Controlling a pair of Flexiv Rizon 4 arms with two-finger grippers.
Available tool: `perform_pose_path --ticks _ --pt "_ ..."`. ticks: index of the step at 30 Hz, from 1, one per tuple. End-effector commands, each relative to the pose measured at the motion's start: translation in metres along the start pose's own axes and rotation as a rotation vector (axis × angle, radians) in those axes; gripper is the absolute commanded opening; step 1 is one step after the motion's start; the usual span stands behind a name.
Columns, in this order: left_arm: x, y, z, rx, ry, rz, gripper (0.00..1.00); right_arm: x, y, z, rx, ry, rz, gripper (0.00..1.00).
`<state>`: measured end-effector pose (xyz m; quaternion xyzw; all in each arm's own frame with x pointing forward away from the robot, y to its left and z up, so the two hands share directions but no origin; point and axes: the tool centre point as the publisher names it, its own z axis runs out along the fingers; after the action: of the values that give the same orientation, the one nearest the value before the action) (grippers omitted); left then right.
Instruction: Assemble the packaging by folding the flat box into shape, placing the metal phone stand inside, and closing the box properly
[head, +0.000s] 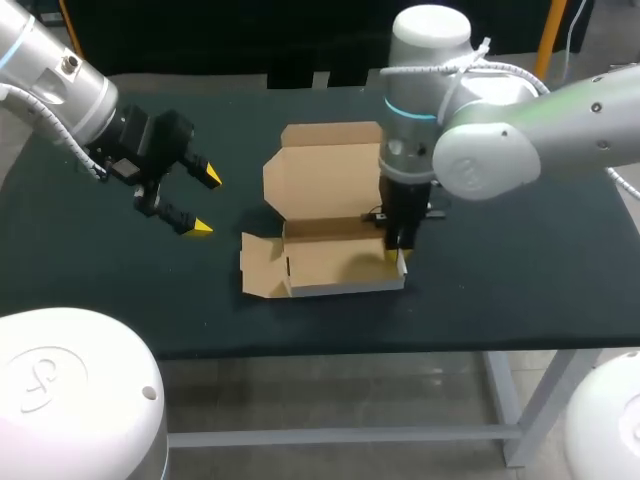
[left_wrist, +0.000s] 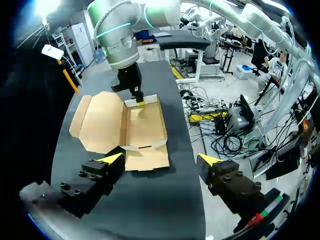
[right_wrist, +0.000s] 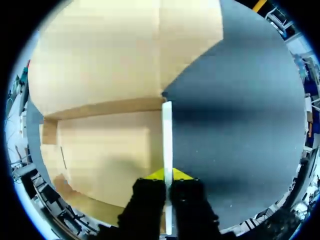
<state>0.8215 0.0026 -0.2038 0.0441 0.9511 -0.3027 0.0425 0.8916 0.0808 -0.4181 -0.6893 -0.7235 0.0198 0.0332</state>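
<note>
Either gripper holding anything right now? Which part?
The right gripper pinches the box by its upright side wall, a finger each side; the left gripper is open and empty.

You are looking at a head view where the right arm (head: 520, 140) is covering the right end of the box (head: 335, 262), so the right gripper (head: 394, 258) is showing only a sliver of yellow. In the right wrist view the picture's edge is cutting off the lid (right_wrist: 100, 50), and the gripper's black fingers (right_wrist: 145, 210) are leaving the edge of the side wall (right_wrist: 167, 135) in sight between them
</note>
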Motion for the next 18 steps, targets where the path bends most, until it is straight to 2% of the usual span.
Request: perform_pose_path --ticks 1,18 --pt "0.0001 -0.0004 -0.0010 -0.004 0.003 0.000 1.00 0.0060 0.0043 -0.0019 0.019 -0.022 0.002 0.00" --pt "0.0001 -0.0004 -0.0010 -0.004 0.003 0.000 1.00 0.0059 0.0035 0.0000 0.028 -0.027 0.015 0.00"
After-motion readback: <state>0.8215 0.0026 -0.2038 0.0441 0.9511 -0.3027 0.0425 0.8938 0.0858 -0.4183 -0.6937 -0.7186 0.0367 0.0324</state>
